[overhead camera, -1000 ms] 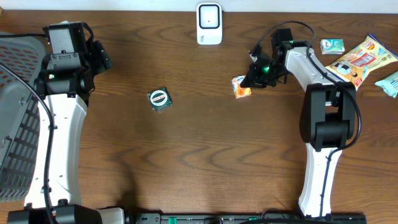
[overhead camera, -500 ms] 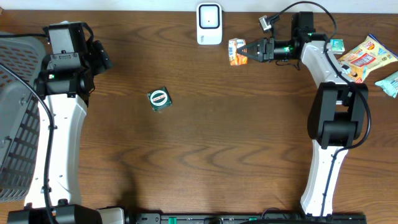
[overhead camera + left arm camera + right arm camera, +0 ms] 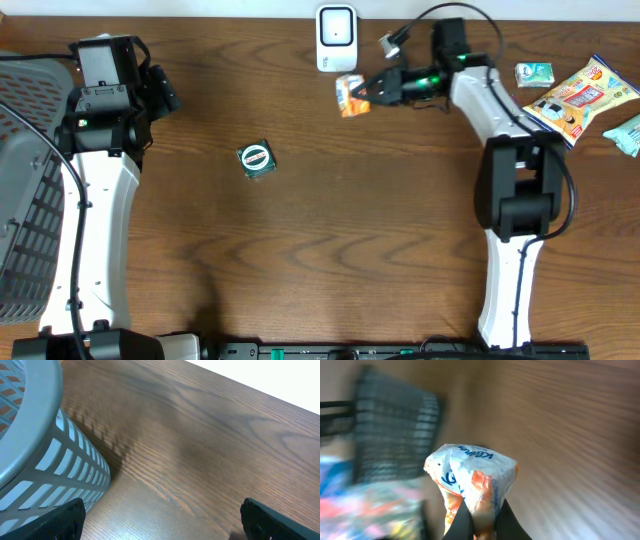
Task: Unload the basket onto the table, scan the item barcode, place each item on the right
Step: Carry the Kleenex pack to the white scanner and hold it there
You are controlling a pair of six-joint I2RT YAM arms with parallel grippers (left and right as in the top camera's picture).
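We see the right gripper [image 3: 366,93] in the upper middle of the overhead frame, its jaws pressed together on a small orange-and-white snack packet [image 3: 349,95]. The packet sits just below and slightly right of the white scanner [image 3: 336,38], which stands at the top edge of the table [image 3: 330,240]. The packet is held clear of the wood. In the right wrist view the packet [image 3: 472,477] fills the centre, pinched from below by the gripper [image 3: 476,522]. Its crinkled white face carries blue lettering, and the background is blurred.

The left gripper [image 3: 163,92] is in the upper left of the overhead frame, beside the grey basket [image 3: 25,190]. In the left wrist view its fingers [image 3: 52,522] stand wide apart at the lower corners, with nothing between them but bare wood, and the slatted wall of the basket [image 3: 45,475] is on the left.

A small green-and-white square item [image 3: 256,159] lies left of centre. At the far right lie a yellow snack bag [image 3: 585,95] and a small teal packet [image 3: 533,73].
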